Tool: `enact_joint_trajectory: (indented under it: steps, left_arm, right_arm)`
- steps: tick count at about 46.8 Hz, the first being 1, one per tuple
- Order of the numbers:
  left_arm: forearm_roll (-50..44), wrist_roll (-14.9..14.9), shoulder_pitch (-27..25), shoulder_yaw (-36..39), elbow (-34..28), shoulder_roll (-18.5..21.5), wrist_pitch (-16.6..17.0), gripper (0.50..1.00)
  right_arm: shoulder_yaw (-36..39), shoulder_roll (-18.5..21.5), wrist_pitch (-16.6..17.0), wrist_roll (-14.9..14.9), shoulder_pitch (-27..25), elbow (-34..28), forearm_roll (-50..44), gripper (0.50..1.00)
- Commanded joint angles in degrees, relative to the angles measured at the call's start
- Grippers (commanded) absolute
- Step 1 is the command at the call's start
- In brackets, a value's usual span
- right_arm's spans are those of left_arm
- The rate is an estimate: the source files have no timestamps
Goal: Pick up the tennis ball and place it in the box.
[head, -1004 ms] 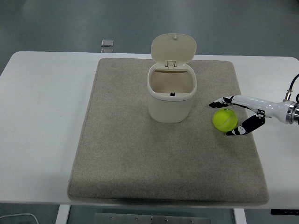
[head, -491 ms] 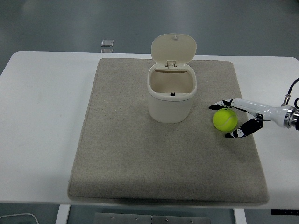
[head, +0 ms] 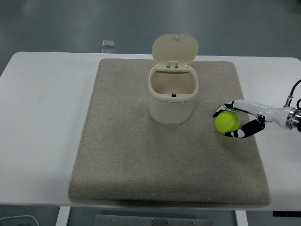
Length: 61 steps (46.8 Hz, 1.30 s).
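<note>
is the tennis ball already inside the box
No, the tennis ball sits on the grey mat to the right of the open box, with the right hand closed around it.

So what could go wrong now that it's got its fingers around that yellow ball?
The right hand has its fingers curled around the far and near sides of the tennis ball, but the round ball could squirt out and roll off across the mat.

The box has a fairly narrow mouth, and its raised lid stands at the far rim. A release slightly off centre could bounce the ball off the rim.

The box also looks light and could tip if the hand bumps it.
</note>
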Motion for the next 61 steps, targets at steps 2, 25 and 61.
enact_joint_trajectory:
  steps: [2,25,61]
  left_arm:
    - [0.0,-0.02,-0.02,0.02,0.0,0.0,-0.01,0.992]
    - [0.0,-0.02,-0.02,0.02,0.0,0.0,-0.01,0.992]
    - [0.0,0.06,-0.02,-0.07,0.0,0.0,-0.01,0.992]
  right_arm:
    - [0.16,-0.09,0.0,-0.01,-0.06,0.0,-0.02,0.582]
    - [2.88,-1.32,0.35,7.19,1.09,3.08,1.65,0.5]
    - [3.32,6.23,3.25,8.08,11.9,4.4,7.36,0.5]
